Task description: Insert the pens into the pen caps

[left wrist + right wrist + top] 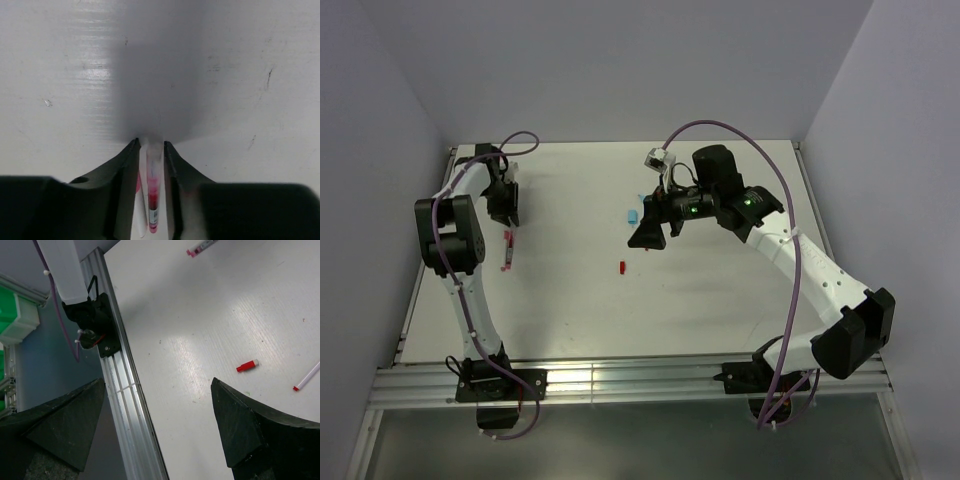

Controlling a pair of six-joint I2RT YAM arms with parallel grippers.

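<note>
Astride a white, red-ended plastic pen (pixel 152 197) with left tool (pixel 151 143) — clamped or not, cannot tell — lengthwise along bench's (pixel 240 75) left edge; right tool (pixel 159 390) spread wide.

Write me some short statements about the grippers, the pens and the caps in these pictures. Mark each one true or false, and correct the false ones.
1. The right gripper is wide open and holds nothing. True.
2. The red cap is held by a gripper. False: it lies free on the table.
3. The light blue cap lies on the table, apart from the red cap. True.
4. The left gripper is far from everything. False: a pen lies between its fingers.
</note>
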